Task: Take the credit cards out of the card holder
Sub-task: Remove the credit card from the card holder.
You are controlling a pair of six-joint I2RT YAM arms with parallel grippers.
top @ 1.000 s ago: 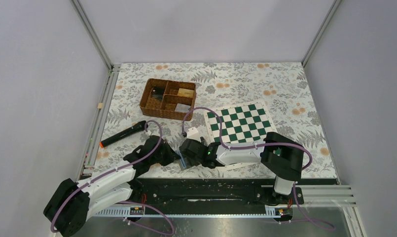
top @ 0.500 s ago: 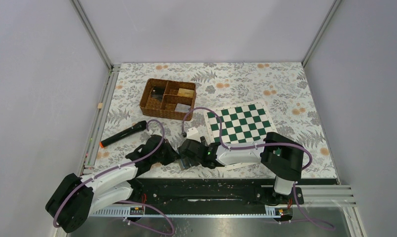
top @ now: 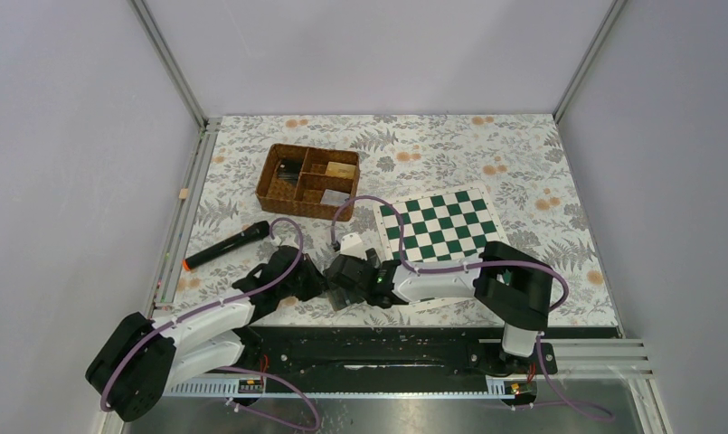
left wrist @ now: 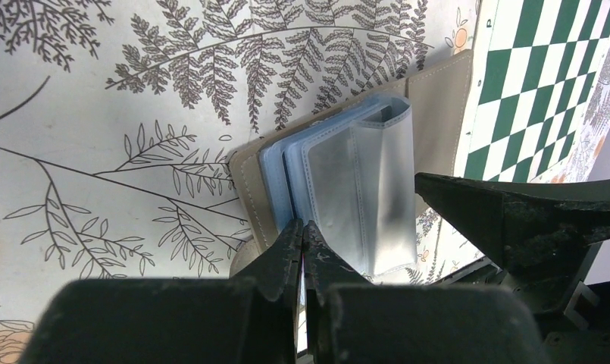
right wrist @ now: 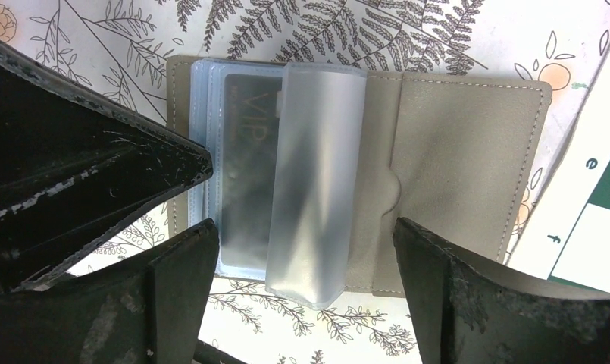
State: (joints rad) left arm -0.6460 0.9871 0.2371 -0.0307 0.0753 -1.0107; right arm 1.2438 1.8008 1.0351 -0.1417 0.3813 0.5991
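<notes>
Our right gripper (right wrist: 305, 227) hangs with its jaws spread wide and nothing held. It sits directly over the card holder (right wrist: 453, 152), which lies open and flat on the worktop (left wrist: 97, 114) near the front edge, just beside the chessboard (left wrist: 529, 91).

In the right wrist view the clear plastic sleeves (right wrist: 317, 174) fall between the two fingers. Their long axis runs away from the gripper, so the closing line crosses their short width. One sleeve arches up off the stack. Beneath it, toward the left arm's side, a dark card (right wrist: 245, 144) shows through its pocket.

Our left gripper (left wrist: 302, 231) is fully closed. Its tips rest at the sleeve-side edge of the holder, opposite the bare grey flap. We cannot tell whether it merely presses there or nips a thin layer.

We judge the right arm the one placed to pull. The card lies just below it and slightly toward the left gripper, so it needs a small shift that way before descending.
</notes>
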